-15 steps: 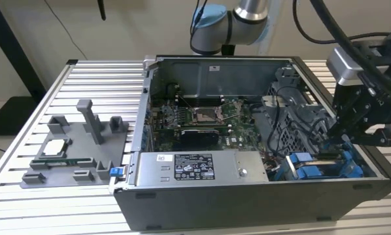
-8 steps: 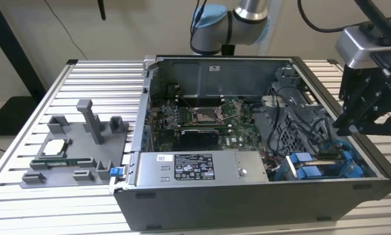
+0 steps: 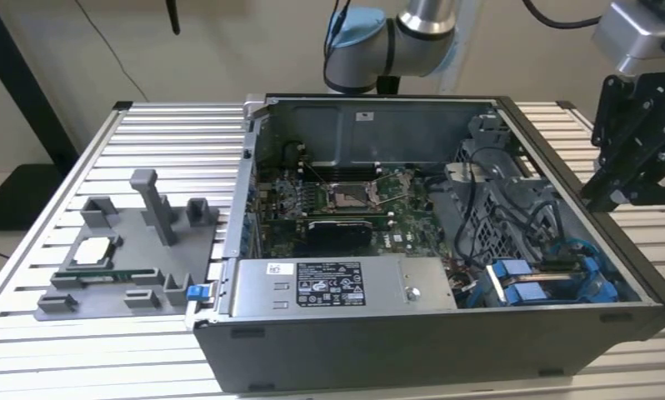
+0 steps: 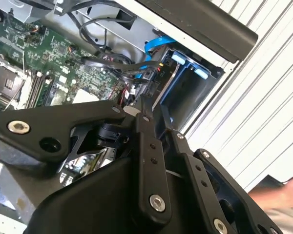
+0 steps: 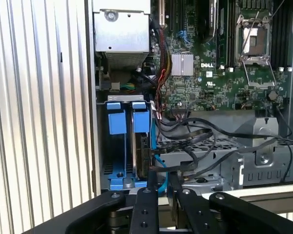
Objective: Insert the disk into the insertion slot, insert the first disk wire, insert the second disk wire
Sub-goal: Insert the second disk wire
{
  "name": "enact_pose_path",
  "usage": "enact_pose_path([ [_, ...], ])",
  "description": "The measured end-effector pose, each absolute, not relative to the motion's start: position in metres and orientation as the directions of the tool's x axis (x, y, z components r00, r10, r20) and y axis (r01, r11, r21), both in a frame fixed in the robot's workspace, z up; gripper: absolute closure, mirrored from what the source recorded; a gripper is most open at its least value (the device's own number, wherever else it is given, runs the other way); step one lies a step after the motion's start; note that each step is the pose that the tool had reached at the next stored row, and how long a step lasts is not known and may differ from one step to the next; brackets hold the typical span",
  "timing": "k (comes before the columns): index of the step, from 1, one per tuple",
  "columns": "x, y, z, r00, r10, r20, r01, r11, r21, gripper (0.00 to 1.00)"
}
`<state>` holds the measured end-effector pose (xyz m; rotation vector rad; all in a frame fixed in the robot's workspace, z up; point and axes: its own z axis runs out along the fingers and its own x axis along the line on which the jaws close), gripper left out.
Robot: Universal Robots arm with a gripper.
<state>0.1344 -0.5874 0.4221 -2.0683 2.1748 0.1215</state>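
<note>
The disk stands on edge inside the insertion slot, with its blue carrier tab beside a second blue tab. In the exterior view the same blue carriers sit at the case's near corner on the exterior view's right. Black wires run up to the disk's end, and a blue wire curves beside it. I cannot tell whether their plugs are seated. My gripper hangs above and outside the case wall near the drive bay. It is shut and holds nothing.
The open computer case lies on a slatted metal table. Inside are the motherboard and a silver power-supply box. A grey fixture tray sits to the exterior view's left. A blurred hand shows beside the gripper.
</note>
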Motion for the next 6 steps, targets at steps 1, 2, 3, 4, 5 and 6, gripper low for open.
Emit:
enact_pose_path([
  [1,0.1344,-0.5874,0.4222,-0.047,-0.987,-0.155,-0.998,0.053,-0.036,0.0],
  [2,0.1344,-0.5874,0.4223,-0.047,-0.987,-0.155,-0.998,0.053,-0.036,0.0],
  [3,0.1344,-0.5873,0.4227,-0.047,-0.987,-0.155,-0.998,0.053,-0.036,0.0],
  [4,0.1344,-0.5873,0.423,-0.047,-0.987,-0.155,-0.998,0.053,-0.036,0.0],
  [5,0.1344,-0.5873,0.4231,-0.047,-0.987,-0.155,-0.998,0.053,-0.036,0.0],
  [6,0.1344,-0.5873,0.4231,-0.047,-0.987,-0.155,-0.998,0.053,-0.036,0.0],
])
